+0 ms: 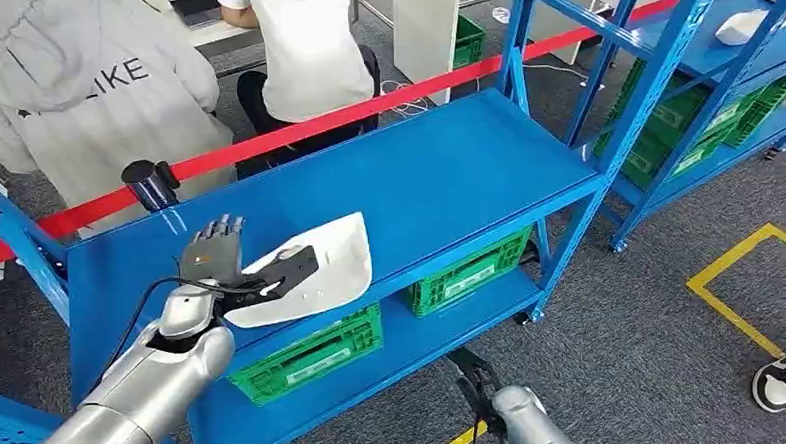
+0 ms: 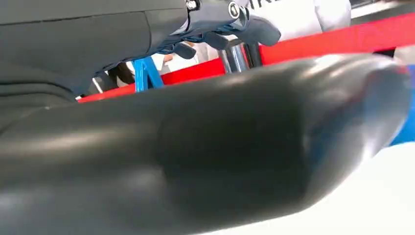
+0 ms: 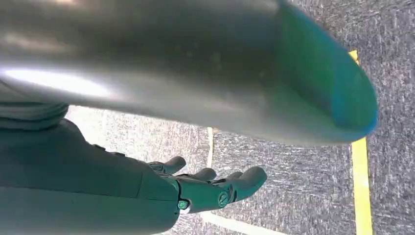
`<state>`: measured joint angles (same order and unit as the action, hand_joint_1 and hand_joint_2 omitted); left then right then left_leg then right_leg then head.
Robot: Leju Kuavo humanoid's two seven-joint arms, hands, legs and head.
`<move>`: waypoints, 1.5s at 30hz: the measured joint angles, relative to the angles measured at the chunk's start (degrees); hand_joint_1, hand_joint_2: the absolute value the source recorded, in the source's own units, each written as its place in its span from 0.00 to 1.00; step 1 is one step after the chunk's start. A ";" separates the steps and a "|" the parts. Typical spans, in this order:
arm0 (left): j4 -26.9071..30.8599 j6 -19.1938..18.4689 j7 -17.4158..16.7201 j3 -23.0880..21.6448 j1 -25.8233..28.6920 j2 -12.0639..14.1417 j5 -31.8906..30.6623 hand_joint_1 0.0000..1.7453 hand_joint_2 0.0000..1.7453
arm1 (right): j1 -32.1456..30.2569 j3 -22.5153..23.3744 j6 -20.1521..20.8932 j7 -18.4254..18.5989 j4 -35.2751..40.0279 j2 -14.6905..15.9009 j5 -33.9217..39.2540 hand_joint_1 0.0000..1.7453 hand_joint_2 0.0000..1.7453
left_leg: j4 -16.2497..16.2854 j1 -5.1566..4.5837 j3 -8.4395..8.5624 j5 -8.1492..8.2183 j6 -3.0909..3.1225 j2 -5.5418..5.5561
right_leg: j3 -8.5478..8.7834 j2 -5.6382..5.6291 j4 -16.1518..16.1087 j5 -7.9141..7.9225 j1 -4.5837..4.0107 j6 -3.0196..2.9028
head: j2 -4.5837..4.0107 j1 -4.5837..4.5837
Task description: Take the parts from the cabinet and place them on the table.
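Note:
A white curved shell part hangs over the front edge of the blue rack's top shelf. My left hand is open beside it, with the dark wrist camera mount reaching over its upper face and the fingers pointing up behind it. In the left wrist view the thumb is in front of the white part. My right hand hangs low beside the rack; its fingers are spread over the grey floor and hold nothing.
Green crates stand on the lower shelf. A black cylinder sits at the top shelf's back left. Two people sit behind a red bar. A second blue rack on the right carries another white part. Yellow tape and a shoe are on the floor.

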<state>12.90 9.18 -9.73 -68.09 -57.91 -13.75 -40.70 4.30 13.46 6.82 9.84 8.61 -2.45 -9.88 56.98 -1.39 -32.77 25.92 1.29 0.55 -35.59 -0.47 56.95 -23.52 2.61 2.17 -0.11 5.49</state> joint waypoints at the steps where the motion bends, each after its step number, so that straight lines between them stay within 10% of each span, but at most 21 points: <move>1: -0.04 -0.29 0.22 0.11 0.16 0.04 0.33 0.00 0.00 | 0.07 0.00 0.04 0.00 0.00 0.00 -0.09 0.00 0.00 | -0.04 0.01 0.04 -0.03 -0.03 0.00 | 0.00 0.00 0.00 0.01 -0.01 -0.01 | 0.00 0.00; 40: -0.02 2.88 3.44 6.01 3.40 -0.94 3.59 0.00 0.00 | 0.56 -0.02 -0.33 0.00 0.00 0.00 -0.81 0.00 0.00 | -0.36 0.09 -0.04 -0.27 -0.40 -0.01 | -0.34 -0.05 0.06 0.08 -0.08 -0.18 | 0.00 0.02; 45: 0.11 3.58 3.96 6.78 3.49 -0.96 3.61 0.00 0.00 | 0.55 -0.02 -0.33 0.00 0.00 -0.28 -1.03 0.00 0.00 | -1.45 -0.23 0.41 -0.77 1.12 -0.13 | 0.23 -0.11 -1.22 0.81 -0.04 0.95 | 0.00 -0.02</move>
<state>13.01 12.76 -5.77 -61.31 -54.42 -14.71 -37.09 4.86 13.44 6.49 9.84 8.61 -2.73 -10.91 55.53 -1.61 -32.36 25.15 2.41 0.43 -35.36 -0.58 55.73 -22.71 2.56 3.12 -0.11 5.46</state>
